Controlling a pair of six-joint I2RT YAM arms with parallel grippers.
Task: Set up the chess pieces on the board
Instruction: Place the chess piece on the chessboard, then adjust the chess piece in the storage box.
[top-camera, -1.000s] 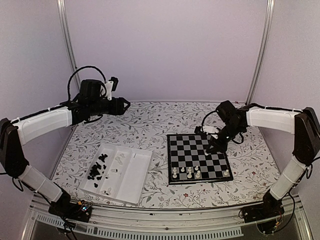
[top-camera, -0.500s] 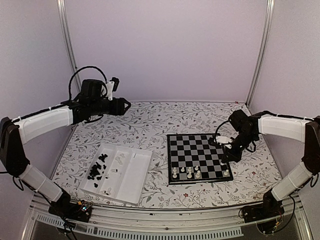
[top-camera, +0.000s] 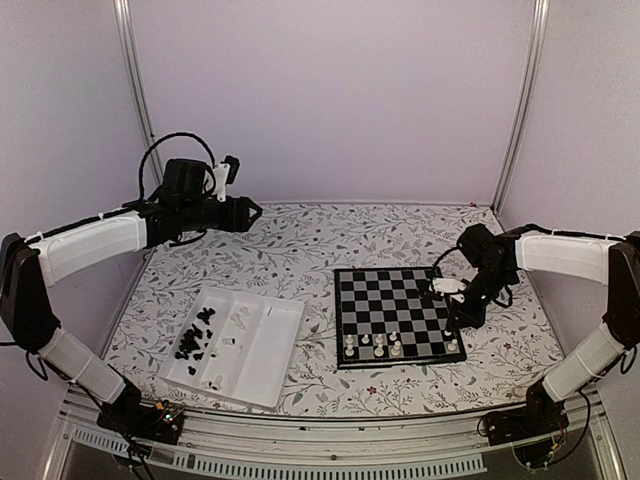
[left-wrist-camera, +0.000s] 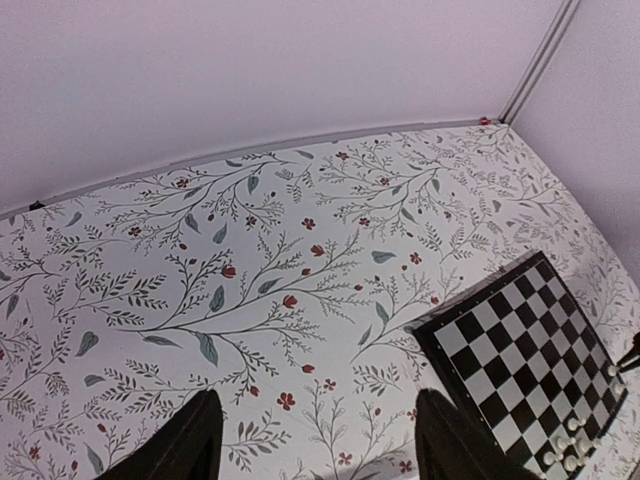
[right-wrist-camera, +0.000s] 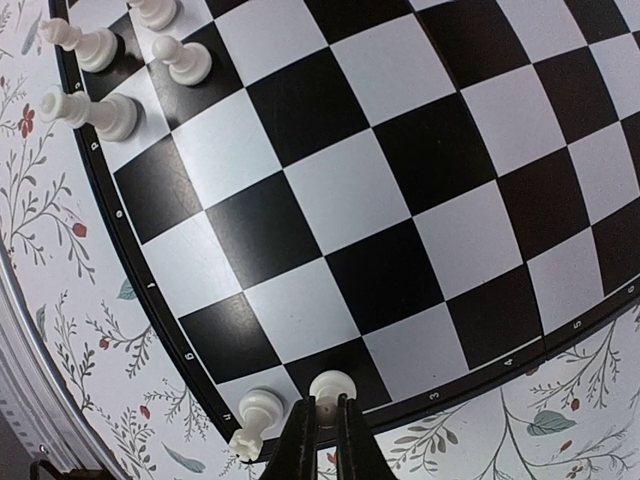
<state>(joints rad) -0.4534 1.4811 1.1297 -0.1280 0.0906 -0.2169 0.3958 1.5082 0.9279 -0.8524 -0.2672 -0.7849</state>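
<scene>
The board (top-camera: 385, 295) lies right of centre on the floral table. Several cream-white chess pieces (top-camera: 378, 346) stand along its near rows, and one more (top-camera: 452, 346) is in the near right corner. My right gripper (top-camera: 458, 322) is low over the board's right edge, shut on a white pawn (right-wrist-camera: 333, 385). In the right wrist view that pawn sits over a black edge square beside the corner piece (right-wrist-camera: 255, 415). My left gripper (top-camera: 250, 211) hangs high at the back left, its fingers (left-wrist-camera: 195, 445) wide apart and holding nothing.
A white compartment tray (top-camera: 285, 352) sits left of the board, holding several black pieces (top-camera: 195, 338) and a few white ones (top-camera: 236, 320). Vertical metal rails and pale walls close in the table.
My right gripper has moved from the board's far right part toward its near right edge and come down with the pawn. The left arm has not moved.
</scene>
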